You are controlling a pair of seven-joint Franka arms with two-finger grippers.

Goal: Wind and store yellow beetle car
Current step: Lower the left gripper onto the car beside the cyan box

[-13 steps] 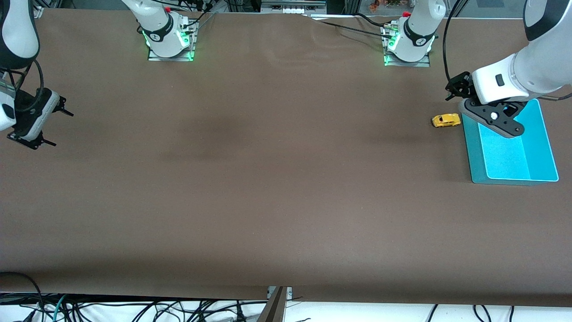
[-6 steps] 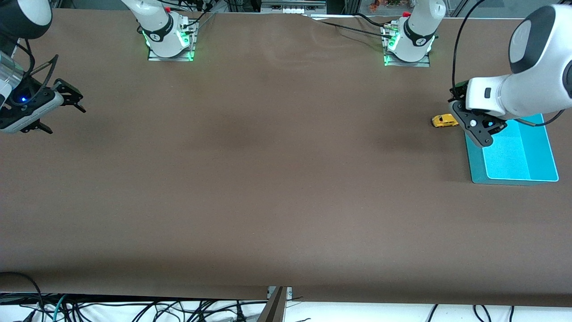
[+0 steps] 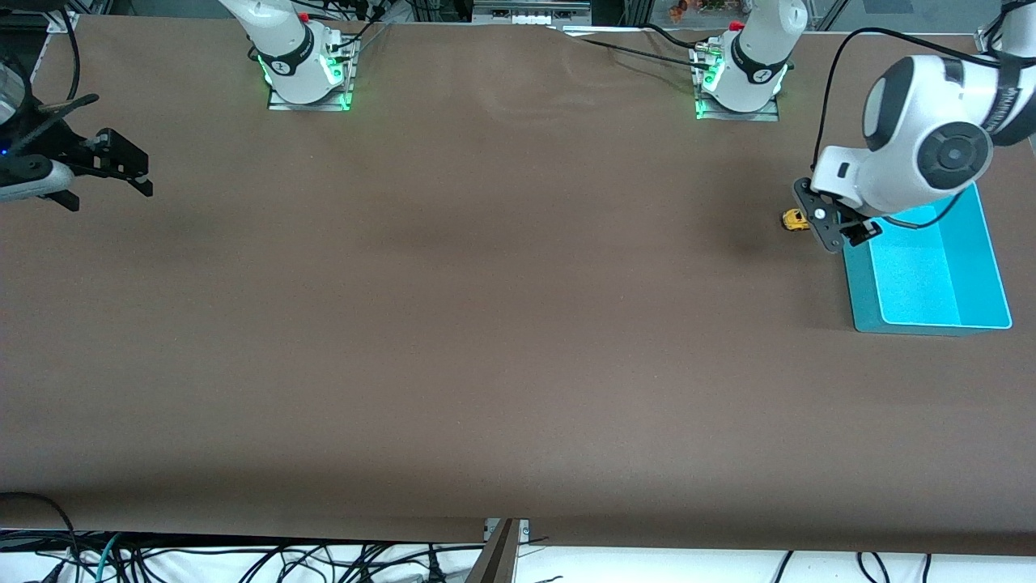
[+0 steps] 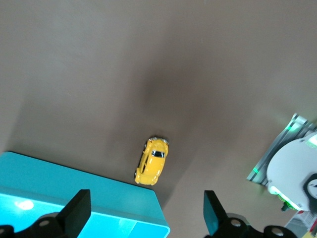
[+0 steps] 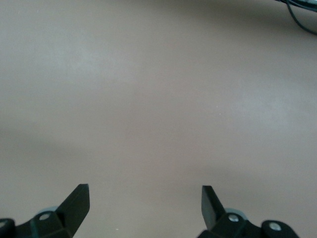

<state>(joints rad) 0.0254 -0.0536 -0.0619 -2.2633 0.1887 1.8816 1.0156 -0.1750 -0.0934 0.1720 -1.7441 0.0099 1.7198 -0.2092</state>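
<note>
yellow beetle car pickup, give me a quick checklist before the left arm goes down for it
1. Left gripper open, nothing held: ok.
2. Yellow beetle car on its wheels on the table: ok.
3. Car free of the teal bin: ok; it sits right beside the bin's wall.
4. Left gripper centred over the car: not ok; it is partly over the bin's edge.
5. Bin has nothing in it where visible: ok.
6. Right gripper waits open at the right arm's end, well apart: ok.
</note>
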